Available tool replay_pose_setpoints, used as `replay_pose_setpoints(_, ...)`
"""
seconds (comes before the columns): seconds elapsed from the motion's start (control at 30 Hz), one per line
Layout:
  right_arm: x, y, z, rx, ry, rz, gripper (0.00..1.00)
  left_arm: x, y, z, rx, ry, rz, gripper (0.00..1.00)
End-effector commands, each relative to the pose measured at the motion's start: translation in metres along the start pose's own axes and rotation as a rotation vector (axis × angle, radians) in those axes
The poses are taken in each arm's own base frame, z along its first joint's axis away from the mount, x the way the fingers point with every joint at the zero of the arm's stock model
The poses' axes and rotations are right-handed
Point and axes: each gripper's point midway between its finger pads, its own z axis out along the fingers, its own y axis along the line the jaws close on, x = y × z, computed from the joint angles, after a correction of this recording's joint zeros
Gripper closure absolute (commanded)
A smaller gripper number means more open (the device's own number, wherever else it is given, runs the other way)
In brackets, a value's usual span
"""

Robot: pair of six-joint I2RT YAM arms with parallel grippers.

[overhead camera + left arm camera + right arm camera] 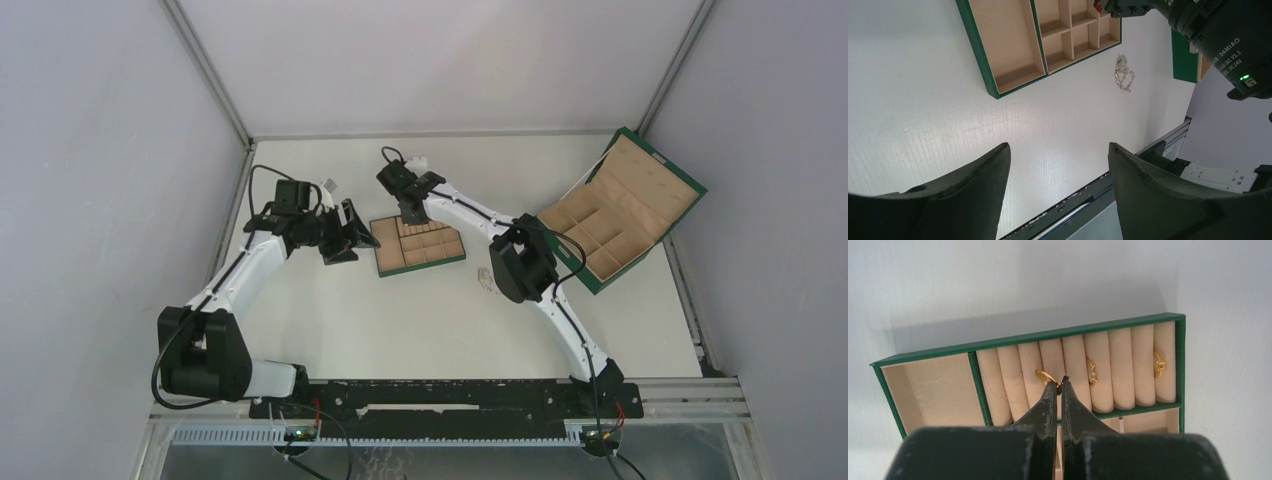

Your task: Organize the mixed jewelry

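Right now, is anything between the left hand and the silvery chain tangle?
Yes: the compartment tray lies between the open left hand and the silvery chain tangle; the right arm hangs close beside it.

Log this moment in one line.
right gripper: shut, tips at gold ring in tray ring rolls, grip unclear | left gripper: open above table | chain: loose on table beside tray

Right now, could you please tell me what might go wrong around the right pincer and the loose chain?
1. The right pincer is shut with its tips against a gold ring that looks only partly seated between the rolls of the tray. Pulling back could drag the ring out.
2. The silvery chain tangle lies loose on the table, close to the right arm's elbow. A swing of that arm might sweep it away.
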Motion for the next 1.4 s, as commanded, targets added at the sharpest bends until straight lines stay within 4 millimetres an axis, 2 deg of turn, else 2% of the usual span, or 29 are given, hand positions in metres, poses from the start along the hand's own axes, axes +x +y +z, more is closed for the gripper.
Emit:
replay_pose_setpoints(0.0, -0.034, 0.005, -0.041, -0.015, -0.117, 0.001, 1.0, -0.011, -0.017, -0.012, 0.044, -0.05, 0.062, 0.24)
replay_pose_setpoints(0.17, -0.034, -0.001, -0.044, 0.008, -0.116, 0.01, 1.0, -0.012, -0.016, -0.011, 0.044, -0.051, 0.061, 0.24)
replay_pose_setpoints(0.43, -0.044, -0.014, -0.077, -0.068, -0.129, 0.034, 1.0, -0.021, -0.007, -0.004, 0.0, -0.085, 0.026, 0.24)
replay_pose_setpoints(0.57, -0.036, -0.034, -0.088, -0.108, -0.12, 0.046, 1.0, -0.039, 0.011, 0.016, -0.084, -0.092, -0.03, 0.24)
replay_pose_setpoints(0.63, -0.032, -0.044, -0.094, -0.122, -0.117, 0.054, 1.0, -0.054, 0.022, 0.028, -0.145, -0.1, -0.056, 0.26)
replay_pose_setpoints(0.77, -0.027, -0.065, -0.106, -0.106, -0.105, 0.069, 1.0, -0.084, 0.04, 0.051, -0.241, -0.113, -0.103, 0.33)
replay_pose_setpoints(0.83, -0.025, -0.07, -0.114, -0.107, -0.108, 0.066, 1.0, -0.099, 0.043, 0.058, -0.272, -0.128, -0.118, 0.39)
replay_pose_setpoints(0.93, -0.022, -0.078, -0.122, -0.11, -0.108, 0.071, 1.0, -0.116, 0.049, 0.067, -0.316, -0.149, -0.121, 0.43)
replay_pose_setpoints(1.03, -0.021, -0.079, -0.127, -0.123, -0.108, 0.075, 1.0, -0.129, 0.062, 0.077, -0.384, -0.144, -0.126, 0.45)
replay_pose_setpoints(1.23, -0.017, -0.074, -0.129, -0.139, -0.092, 0.06, 1.0, -0.167, 0.066, 0.095, -0.412, -0.214, -0.13, 0.49)
replay_pose_setpoints(1.3, -0.016, -0.07, -0.131, -0.154, -0.088, 0.052, 1.0, -0.17, 0.063, 0.114, -0.381, -0.183, -0.139, 0.5)
replay_pose_setpoints(1.37, -0.014, -0.068, -0.131, -0.164, -0.082, 0.039, 1.0, -0.16, 0.064, 0.133, -0.387, -0.109, -0.13, 0.51)
